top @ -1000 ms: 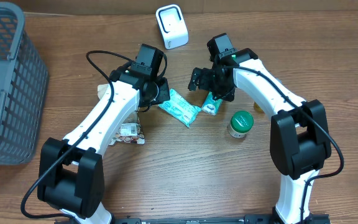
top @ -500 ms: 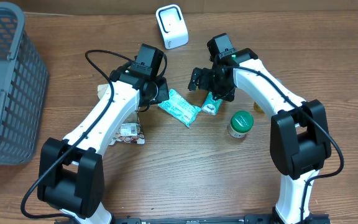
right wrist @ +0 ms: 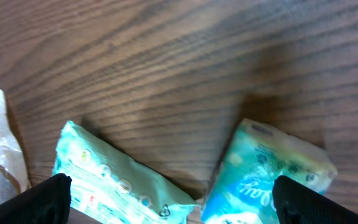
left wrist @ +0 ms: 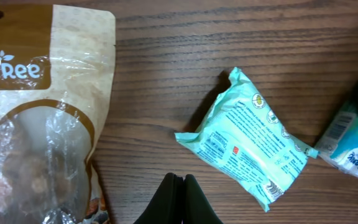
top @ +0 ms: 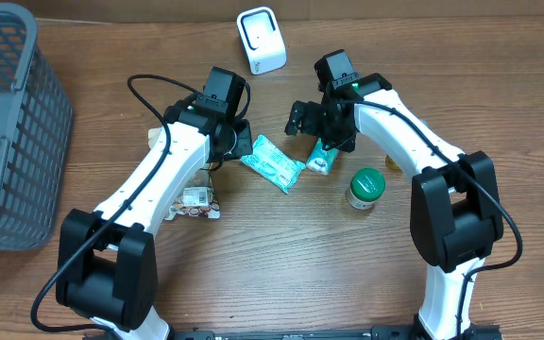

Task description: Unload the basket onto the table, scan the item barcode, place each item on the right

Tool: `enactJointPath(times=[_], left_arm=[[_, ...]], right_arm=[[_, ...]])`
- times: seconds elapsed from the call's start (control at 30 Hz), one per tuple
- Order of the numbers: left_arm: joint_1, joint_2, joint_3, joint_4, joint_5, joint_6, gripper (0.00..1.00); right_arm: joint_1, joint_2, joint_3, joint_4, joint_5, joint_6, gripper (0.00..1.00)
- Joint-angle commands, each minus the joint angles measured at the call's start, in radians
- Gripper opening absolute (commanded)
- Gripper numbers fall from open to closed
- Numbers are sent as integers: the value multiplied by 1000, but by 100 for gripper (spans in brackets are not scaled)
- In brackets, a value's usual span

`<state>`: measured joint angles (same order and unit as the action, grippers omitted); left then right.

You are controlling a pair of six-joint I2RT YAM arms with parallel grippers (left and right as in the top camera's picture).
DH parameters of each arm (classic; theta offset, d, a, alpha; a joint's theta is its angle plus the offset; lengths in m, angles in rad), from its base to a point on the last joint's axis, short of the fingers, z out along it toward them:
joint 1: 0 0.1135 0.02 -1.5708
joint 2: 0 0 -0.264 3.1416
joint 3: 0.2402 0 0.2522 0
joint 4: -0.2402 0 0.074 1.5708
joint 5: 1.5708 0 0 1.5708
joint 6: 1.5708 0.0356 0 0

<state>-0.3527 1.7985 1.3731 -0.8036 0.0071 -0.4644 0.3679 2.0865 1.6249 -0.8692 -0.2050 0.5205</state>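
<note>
Closest to the arm bases: a snack bag [top: 196,201] flat on the wooden table [top: 281,264], partly hidden under the left arm, and over on the right a small jar with a green lid [top: 365,186], upright and alone.

A little farther out, in the middle: a pale green wipes packet [top: 272,162] lying flat at a slant, printed side up, with a blue-green tissue pack [top: 322,157] just beside its right end. Neither gripped by anything.

Left gripper [top: 237,132] just left of the wipes packet, fingers pressed together on nothing (plain in the left wrist view, where the tips [left wrist: 178,198] meet over bare wood, between the snack bag [left wrist: 36,124] and the wipes packet [left wrist: 244,146]).

Right gripper [top: 305,121] above the far end of the tissue pack, spread wide and empty; from its own camera, one dark finger [right wrist: 42,199] at each lower corner, wipes packet [right wrist: 117,180] and tissue pack [right wrist: 266,174] between them below.

Farthest out: a white scanner [top: 261,40] at the far edge, well apart from both packs. Grey basket [top: 8,123] at the far left.
</note>
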Motion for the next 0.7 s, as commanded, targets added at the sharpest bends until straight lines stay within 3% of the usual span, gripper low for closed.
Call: enactJointPath(times=[0.0, 0.13, 0.27, 0.3, 0.37, 0.5, 0.67], left_arm=[[6, 14, -10, -7, 24, 23, 4], [6, 14, -10, -7, 94, 23, 4], [35, 14, -10, -7, 11, 2, 4], [46, 14, -10, -7, 2, -14, 4], [82, 14, -10, -2, -2, -50, 4], [150, 14, -10, 27, 49, -75, 4], [185, 14, -10, 37, 97, -74, 4]], right_arm=[[-2, 1, 22, 47, 1, 0, 100], [-2, 1, 22, 57, -6, 8, 100], [-2, 1, 22, 52, -135, 6, 99], [1, 1, 22, 45, -148, 5, 95], [10, 1, 22, 27, -171, -6, 75], [50, 1, 17, 13, -162, -47, 48], [100, 2, -3, -2, -27, -45, 27]])
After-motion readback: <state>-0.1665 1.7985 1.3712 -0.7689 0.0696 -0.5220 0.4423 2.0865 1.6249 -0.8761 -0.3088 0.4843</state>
